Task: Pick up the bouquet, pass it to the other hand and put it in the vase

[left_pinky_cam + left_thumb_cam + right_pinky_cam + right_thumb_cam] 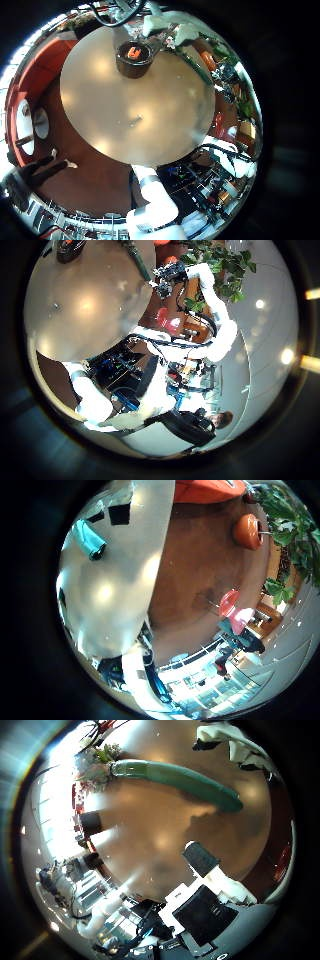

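The bouquet (175,778) lies flat on the tabletop (150,830), not yet lifted, just under the right robot hand (210,900), whose fingers are extended and empty for a grasp, while the vase (135,55) stands near it, its contents unclear, and the left robot hand's state cannot be told.

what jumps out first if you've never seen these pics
The bouquet, a long wrapped stem with flowers at one end, stretches over the table close to the right palm. In the left little finger side view, the vase stands near the round table's edge.
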